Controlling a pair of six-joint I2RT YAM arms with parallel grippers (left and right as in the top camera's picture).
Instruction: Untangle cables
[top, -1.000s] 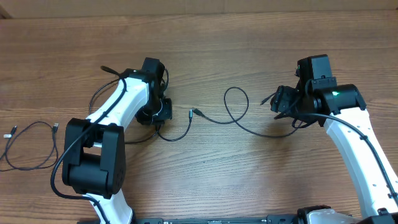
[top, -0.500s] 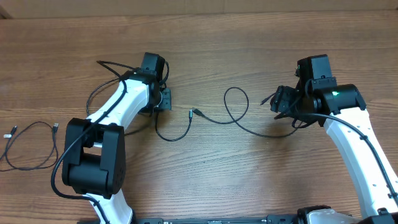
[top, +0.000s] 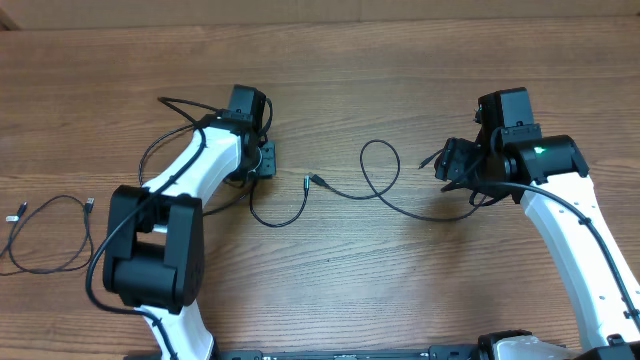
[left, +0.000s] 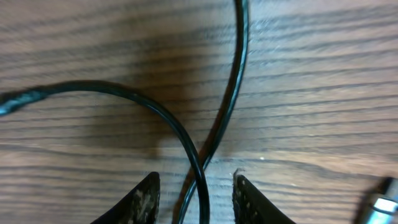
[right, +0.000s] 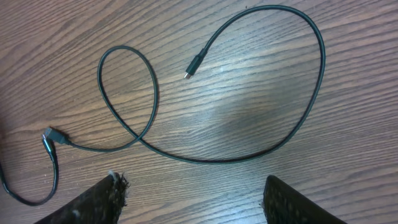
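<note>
Jaws parted on outstretched left arm (top: 192, 170) and right arm (top: 572, 228).

Overhead looks straight down on the table (top: 400, 290); both wrist views sit close, sharing its cables (right: 205, 161).

L gripper (top: 264, 160) shifted up-table slightly, fingers (left: 144, 200) now parted astride cables (left: 239, 50).

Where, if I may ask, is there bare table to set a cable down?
The table is bare in front of the middle cable and along the far edge. Crowded around the left gripper, where cable strands cross.
</note>
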